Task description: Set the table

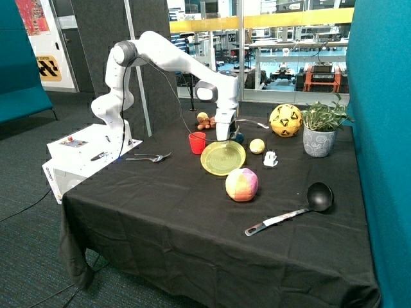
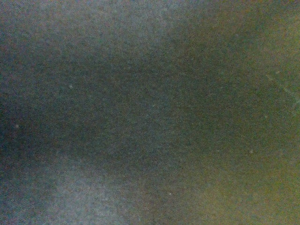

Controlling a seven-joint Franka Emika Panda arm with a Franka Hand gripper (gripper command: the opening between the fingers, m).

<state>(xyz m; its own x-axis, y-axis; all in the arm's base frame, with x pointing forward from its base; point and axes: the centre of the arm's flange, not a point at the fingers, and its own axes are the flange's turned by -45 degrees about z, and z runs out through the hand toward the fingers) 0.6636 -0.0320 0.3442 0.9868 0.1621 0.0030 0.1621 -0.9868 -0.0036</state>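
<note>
Hanging low: gripper [image 1: 223, 136] at the far rim of the plate [image 1: 223, 157], just beside the cup [image 1: 197, 142]; whether its fingers are spread or pinched, cannot tell.
Wrist view: a dark blur, nothing readable.
Table [image 1: 160, 218]: black cloth, fills the middle of the outside view; cup sits near its centre, cutlery [image 1: 151, 157] lies apart toward the robot base.
Clutter: striped ball [image 1: 241, 184] touching the plate's near edge; yellow ball [image 1: 257, 146] and ladle [image 1: 295, 212] nearby.
Risk: a sideways move likely knocks the cup over.
Risk: shifting the plate probably sets the striped ball rolling.
Risk: dragging may bunch the cloth.
</note>
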